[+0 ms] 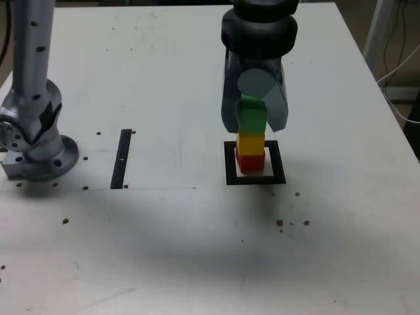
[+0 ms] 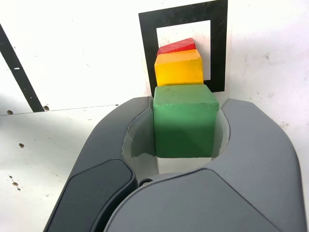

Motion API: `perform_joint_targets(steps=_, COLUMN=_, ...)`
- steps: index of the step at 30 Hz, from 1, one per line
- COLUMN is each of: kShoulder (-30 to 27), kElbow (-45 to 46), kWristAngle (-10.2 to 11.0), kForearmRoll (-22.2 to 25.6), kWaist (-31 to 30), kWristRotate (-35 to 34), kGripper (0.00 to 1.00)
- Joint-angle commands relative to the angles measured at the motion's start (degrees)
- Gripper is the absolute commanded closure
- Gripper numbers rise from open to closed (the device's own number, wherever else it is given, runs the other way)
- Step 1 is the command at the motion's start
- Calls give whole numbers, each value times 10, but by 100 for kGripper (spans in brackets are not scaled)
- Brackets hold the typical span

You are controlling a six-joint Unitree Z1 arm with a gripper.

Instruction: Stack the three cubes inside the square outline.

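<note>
Over the square outline: stack of three cubes, red at the bottom, yellow in the middle, green on top, long axis straight up off the surface
red cube (image 1: 249, 161): sits on the white centre of the square outline (image 1: 256, 179), toward the exterior view's left side of it, pretty sure it's fully inside the border but the edge there is partly hidden
yellow cube (image 1: 251, 142): right on the red one, touching; in the wrist view the red looks twisted a bit relative to it, so the faces don't line up perfectly
green cube (image 1: 252, 117): on top of the yellow, touching as far as I can tell, faces roughly square with the yellow
pincer (image 1: 254, 115): pointing down from above, jaws closed in on the green cube from both sides, basically hugging it, wrist view shows the cube wedged between the two grey jaws with no gap to speak of
surface (image 1: 164, 249): white, speckled with small dark holes and a few crumbs near the outline
black bar (image 1: 122, 158): thin strip lying flat, well apart from the stack, off to the exterior view's left, long axis running toward and away from the camera
arm base (image 1: 36, 141): silver, at the exterior view's far left, nowhere near the cubes
</note>
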Motion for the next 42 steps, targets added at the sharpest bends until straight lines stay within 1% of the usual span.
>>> perform_joint_targets(steps=1, kShoulder=2, kElbow=2, kWristAngle=-1, kForearmRoll=-3, kWaist=0, kWristRotate=1, kGripper=70)
perform_joint_targets(steps=15, kShoulder=5, kElbow=20, kWristAngle=-1, kForearmRoll=-15, kWaist=16, kWristRotate=8, kGripper=70)
perform_joint_targets(steps=17, kShoulder=5, kElbow=20, kWristAngle=-1, kForearmRoll=-16, kWaist=17, kWristRotate=9, kGripper=69)
perform_joint_targets(steps=18, kShoulder=5, kElbow=20, kWristAngle=0, kForearmRoll=-16, kWaist=18, kWristRotate=10, kGripper=66)
perform_joint_targets(steps=19, kShoulder=5, kElbow=21, kWristAngle=0, kForearmRoll=-17, kWaist=18, kWristRotate=10, kGripper=60)
perform_joint_targets(steps=20, kShoulder=5, kElbow=22, kWristAngle=0, kForearmRoll=-18, kWaist=18, kWristRotate=11, kGripper=53)
perform_joint_targets(steps=24, kShoulder=5, kElbow=27, kWristAngle=0, kForearmRoll=-23, kWaist=19, kWristRotate=14, kGripper=14)
perform_joint_targets(steps=25, kShoulder=5, kElbow=29, kWristAngle=0, kForearmRoll=-25, kWaist=19, kWristRotate=14, kGripper=7)
perform_joint_targets(steps=26, kShoulder=5, kElbow=31, kWristAngle=0, kForearmRoll=-26, kWaist=19, kWristRotate=15, kGripper=3)
perform_joint_targets(steps=28, kShoulder=5, kElbow=33, kWristAngle=-1, kForearmRoll=-27, kWaist=20, kWristRotate=15, kGripper=1)
perform_joint_targets(steps=42, kShoulder=1, kElbow=38, kWristAngle=-4, kForearmRoll=-30, kWaist=24, kWristRotate=16, kGripper=1)
